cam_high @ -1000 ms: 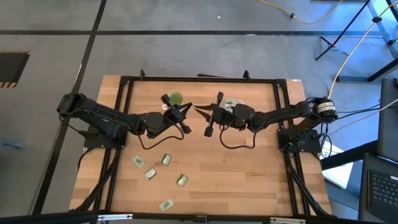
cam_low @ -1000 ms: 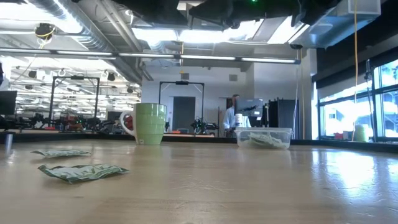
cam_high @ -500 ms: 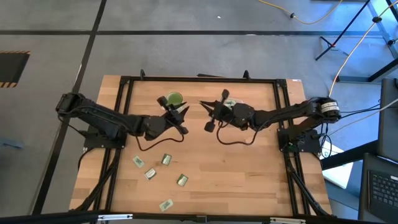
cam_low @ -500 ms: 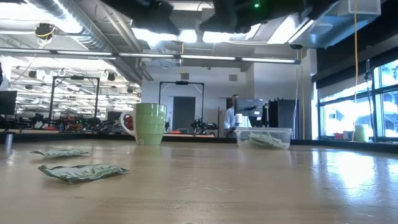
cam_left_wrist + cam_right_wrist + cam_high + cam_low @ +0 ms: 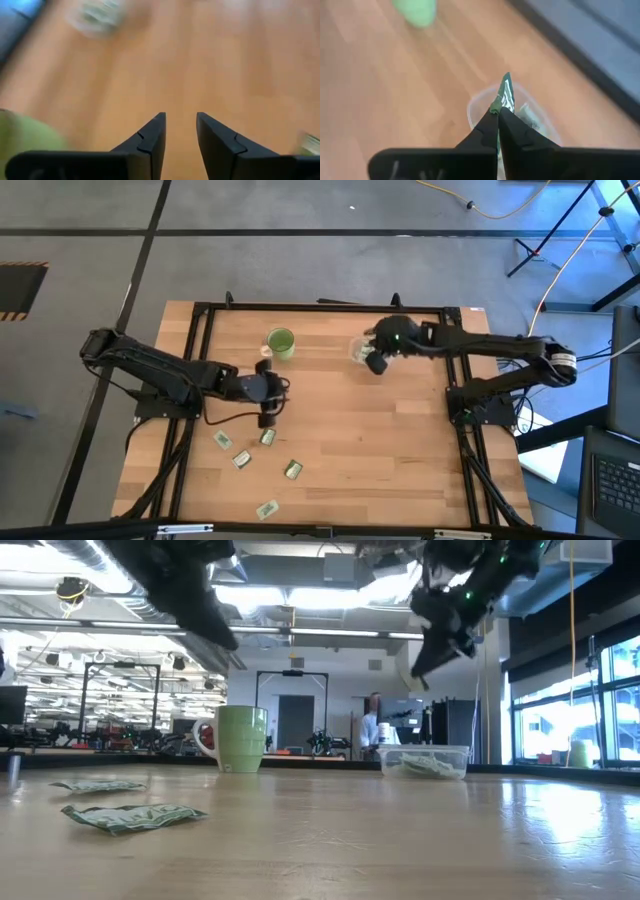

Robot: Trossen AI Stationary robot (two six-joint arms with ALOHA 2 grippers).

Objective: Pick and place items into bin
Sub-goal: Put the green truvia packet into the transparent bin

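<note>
R fingers (image 5: 498,114) moved over bin (image 5: 476,107), gripping packet (image 5: 505,91)

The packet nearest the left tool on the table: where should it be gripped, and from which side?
Judging by its pose, come straight down from above: the packet lies flat on the table, so pinch across its shorter width. The left tool, open, hovers beside it. Neighbouring packets lie apart.
</note>
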